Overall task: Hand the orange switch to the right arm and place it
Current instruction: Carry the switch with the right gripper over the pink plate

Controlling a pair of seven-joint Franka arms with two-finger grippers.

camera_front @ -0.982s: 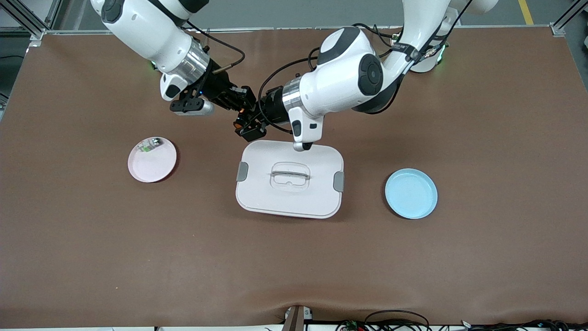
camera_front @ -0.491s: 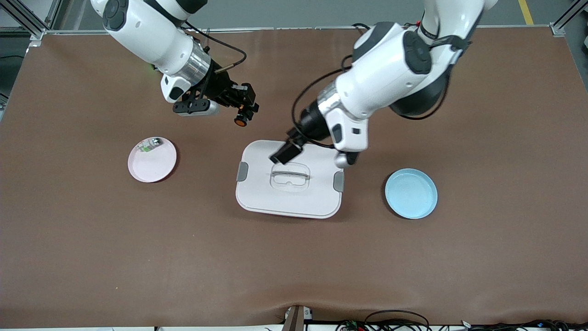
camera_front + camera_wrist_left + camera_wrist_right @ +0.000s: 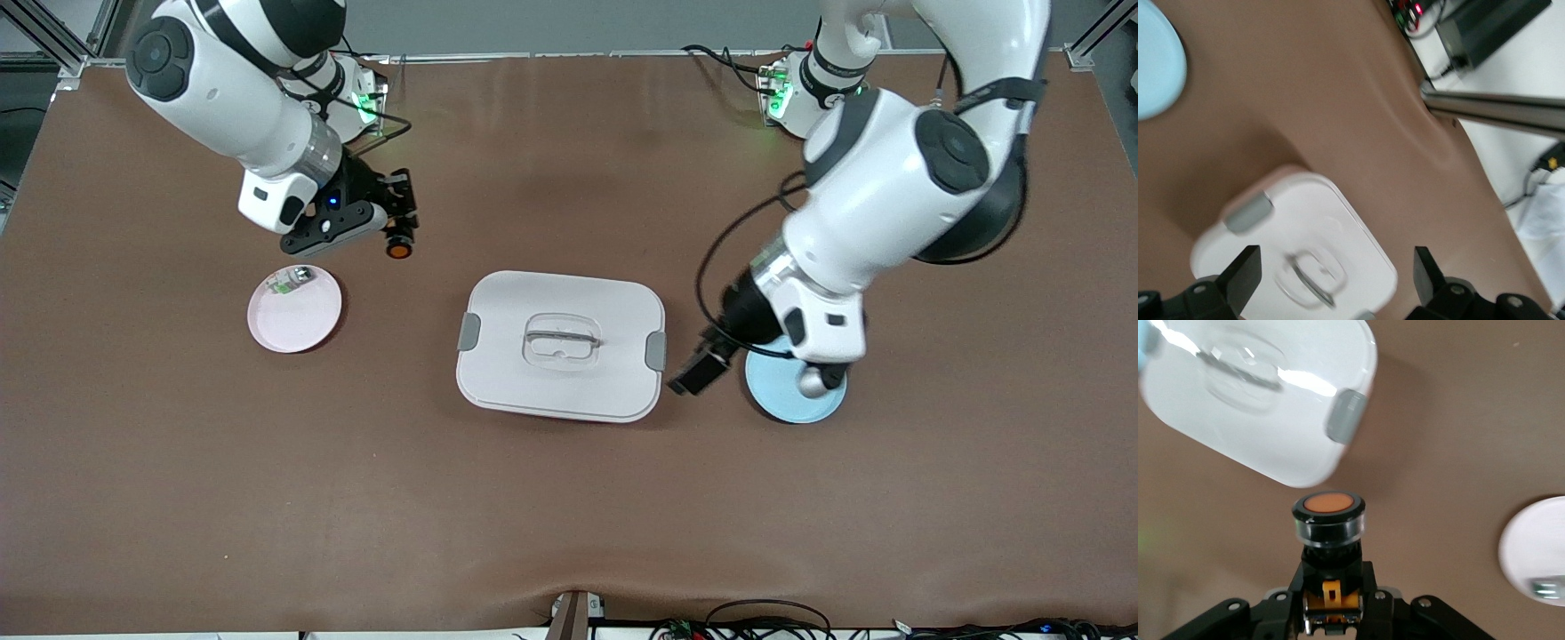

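The orange switch (image 3: 399, 248) is held in my right gripper (image 3: 396, 235), which is shut on its black body. It hangs over bare table between the pink plate (image 3: 307, 322) and the white lidded box (image 3: 613, 302). In the right wrist view the switch (image 3: 1329, 514) points its orange cap outward from the gripper (image 3: 1331, 587). My left gripper (image 3: 696, 374) is open and empty, high over the table between the box and the blue plate (image 3: 782, 396). The left wrist view shows its fingers (image 3: 1241, 275) spread wide, with the box (image 3: 1351, 233) past them.
The pink plate holds a small clear-and-green part (image 3: 286, 283), also seen in the right wrist view (image 3: 1546, 589). The box has grey side clips (image 3: 468, 332) and a lid handle (image 3: 561, 339). The blue plate (image 3: 1155, 60) also shows in the left wrist view. Brown mat surrounds them.
My left gripper swung away over the box to beside the blue plate. My right gripper kept the switch and carried it toward the pink plate.
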